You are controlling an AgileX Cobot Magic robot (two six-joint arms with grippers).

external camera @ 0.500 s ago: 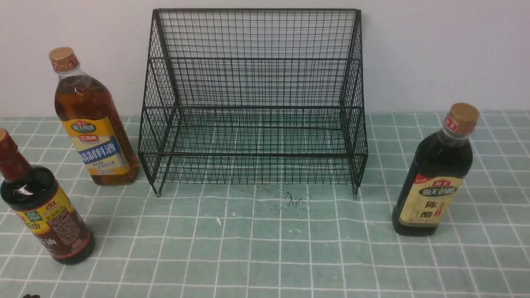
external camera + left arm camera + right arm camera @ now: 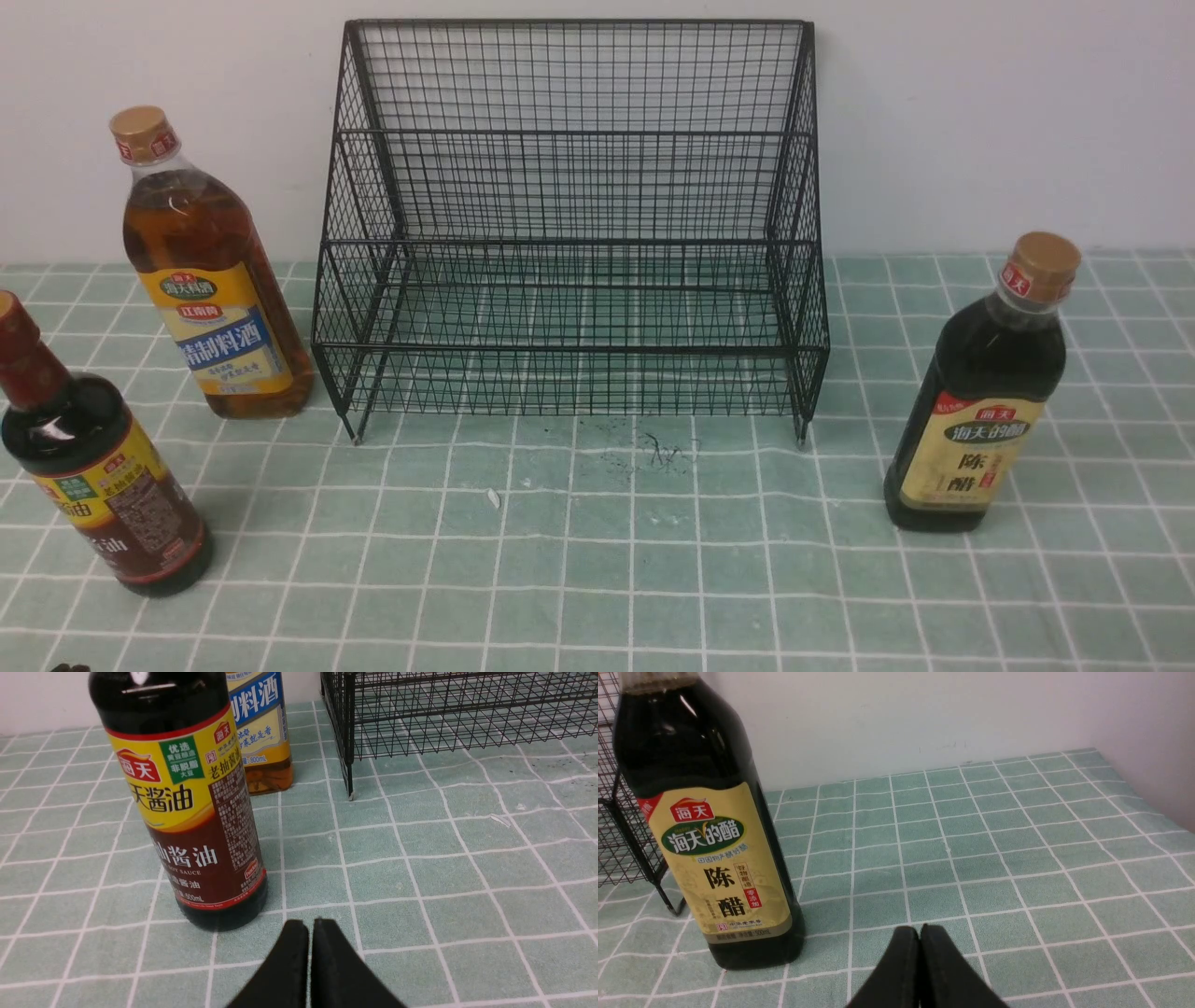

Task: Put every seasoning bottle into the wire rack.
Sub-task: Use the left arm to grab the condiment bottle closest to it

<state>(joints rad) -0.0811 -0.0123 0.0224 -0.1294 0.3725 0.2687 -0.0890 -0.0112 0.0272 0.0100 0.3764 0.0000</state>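
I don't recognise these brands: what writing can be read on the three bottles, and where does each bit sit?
"海天": red logo, red-necked dark bottle.
"酱油": same label, large characters.
"500mL": its lower edge.
"精制料酒": blue band, amber bottle.
"800mL": below that band.
"海天的醋": green oval, tan-capped dark bottle.
"陈醋": same label, large characters.
Remaining small print: only partly readable.

Green checked cloth [image 2: 597, 579] over the table. Standing upright on it: black wire rack [image 2: 569, 243] at the back, amber bottle [image 2: 210, 280] just left of the rack, red-necked dark bottle [image 2: 93, 485] nearer on the left, tan-capped dark bottle [image 2: 980, 401] off to the right. In front of the rack, dark smudges [image 2: 658, 453] and a small white scrap [image 2: 493, 498].
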